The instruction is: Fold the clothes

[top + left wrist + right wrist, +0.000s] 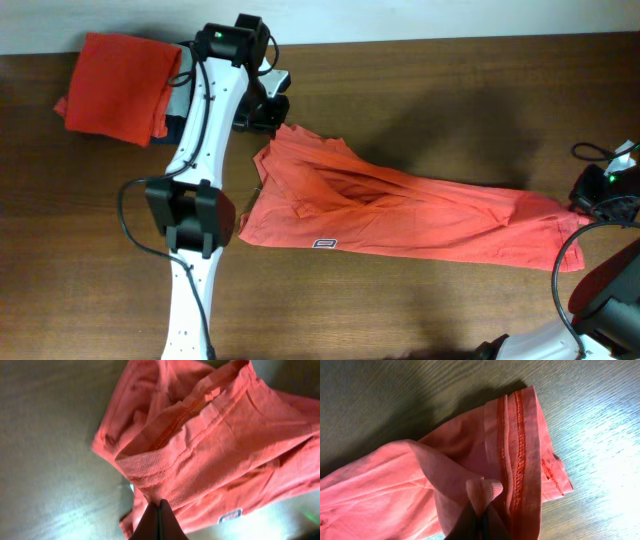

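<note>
The clothes, one coral-red T-shirt (400,205), lie stretched in a long rumpled band across the table, plain face up with a small neck mark (324,243). My left gripper (272,112) is at the shirt's upper-left end. In the left wrist view it (160,504) is shut on fabric just below the ribbed collar (150,462). My right gripper (592,200) is at the far right end. In the right wrist view it (483,502) is shut on a pinched fold of the shirt (485,489), beside the stitched hem (517,445).
A plain orange folded garment (120,85) lies at the back left corner, with grey and navy fabric (178,108) showing under its right edge, close to the left arm (205,130). A cable (595,150) loops near the right edge.
</note>
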